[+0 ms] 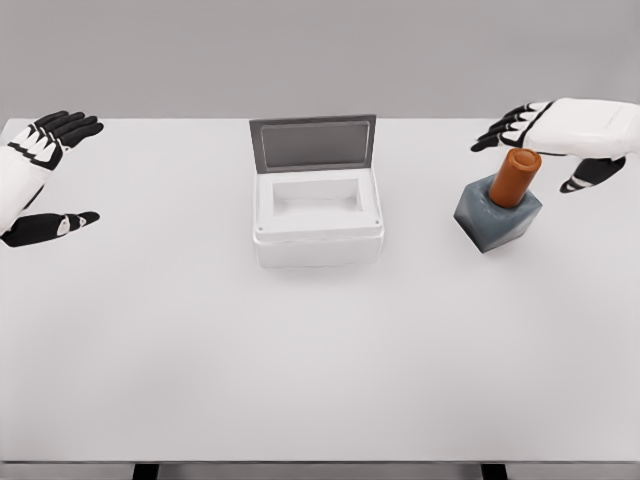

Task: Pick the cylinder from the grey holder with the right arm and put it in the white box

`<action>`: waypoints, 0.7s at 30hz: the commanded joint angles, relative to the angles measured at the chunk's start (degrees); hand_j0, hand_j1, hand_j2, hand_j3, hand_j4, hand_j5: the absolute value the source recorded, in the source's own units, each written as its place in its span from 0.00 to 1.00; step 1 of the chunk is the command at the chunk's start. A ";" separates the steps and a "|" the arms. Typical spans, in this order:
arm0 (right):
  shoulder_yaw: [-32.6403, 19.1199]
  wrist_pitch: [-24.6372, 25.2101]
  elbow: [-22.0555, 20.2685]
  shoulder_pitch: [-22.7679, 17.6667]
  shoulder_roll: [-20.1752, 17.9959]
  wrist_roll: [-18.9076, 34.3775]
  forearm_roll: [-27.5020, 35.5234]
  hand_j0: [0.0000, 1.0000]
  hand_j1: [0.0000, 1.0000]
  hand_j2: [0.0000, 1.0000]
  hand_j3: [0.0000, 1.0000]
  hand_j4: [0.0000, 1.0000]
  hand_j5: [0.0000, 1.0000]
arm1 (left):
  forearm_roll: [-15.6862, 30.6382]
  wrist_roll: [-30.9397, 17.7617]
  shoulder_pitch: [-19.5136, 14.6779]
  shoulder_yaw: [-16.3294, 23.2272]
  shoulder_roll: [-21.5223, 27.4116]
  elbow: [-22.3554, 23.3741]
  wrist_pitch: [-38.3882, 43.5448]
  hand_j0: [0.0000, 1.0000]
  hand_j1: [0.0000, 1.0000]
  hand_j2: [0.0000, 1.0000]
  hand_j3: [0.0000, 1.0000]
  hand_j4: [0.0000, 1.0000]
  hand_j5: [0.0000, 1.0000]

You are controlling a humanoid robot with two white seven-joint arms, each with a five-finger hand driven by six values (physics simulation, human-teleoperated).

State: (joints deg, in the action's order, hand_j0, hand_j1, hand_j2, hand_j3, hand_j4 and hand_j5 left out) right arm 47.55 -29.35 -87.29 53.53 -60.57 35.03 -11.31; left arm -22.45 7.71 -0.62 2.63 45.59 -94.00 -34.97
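An orange cylinder point(515, 177) stands tilted in a dark grey block holder point(496, 215) on the right side of the white table. My right hand point(545, 145) hovers just behind and above the cylinder's top, fingers spread, holding nothing. The white box point(317, 221) sits mid-table with its grey lid point(312, 143) standing open behind it; its inside holds nothing. My left hand point(45, 175) rests open at the far left edge.
The white table point(320, 360) stretches wide toward me in front of the box and holder. A grey wall runs behind the table's far edge.
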 commanded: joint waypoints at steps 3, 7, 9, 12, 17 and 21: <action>0.35 0.00 1.68 0.00 1.33 -0.03 -0.91 1.00 1.00 1.00 1.00 1.00 1.00 | 0.39 0.03 -0.09 0.10 0.03 -0.04 -0.03 1.00 1.00 1.00 1.00 1.00 1.00; 0.71 0.00 2.21 0.09 1.94 -0.03 -1.17 1.00 1.00 1.00 1.00 1.00 1.00 | 0.30 -0.06 -0.17 -0.08 0.12 -0.04 -0.03 1.00 1.00 1.00 1.00 1.00 1.00; 0.88 -0.09 3.61 0.09 2.82 -0.03 -2.58 0.99 0.99 0.99 0.99 0.99 0.99 | 0.39 -0.15 -0.09 -0.08 0.03 -0.04 -0.03 1.00 1.00 1.00 1.00 1.00 1.00; 1.06 -1.06 5.02 0.09 3.00 -0.03 -2.67 0.99 0.99 0.99 0.99 0.99 0.99 | 0.30 -0.24 -0.17 -0.08 0.12 -0.04 -0.03 1.00 1.00 1.00 1.00 1.00 1.00; 1.50 -1.14 5.64 0.09 3.52 -0.03 -2.93 0.99 0.99 0.99 0.99 0.99 0.99 | 0.30 -0.32 -0.26 -0.08 0.29 -0.04 -0.03 1.00 1.00 1.00 1.00 1.00 1.00; 1.50 -1.23 7.39 0.18 4.23 -0.03 -3.98 0.99 0.99 0.99 0.99 0.99 0.99 | 0.30 -0.32 -0.26 -0.17 0.21 -0.04 -0.03 1.00 1.00 1.00 1.00 1.00 1.00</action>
State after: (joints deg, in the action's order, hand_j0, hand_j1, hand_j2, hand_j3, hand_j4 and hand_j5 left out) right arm 49.04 -30.63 -80.67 53.70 -56.65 35.02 -15.03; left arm -22.49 7.36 -0.88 2.52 45.72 -94.03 -34.97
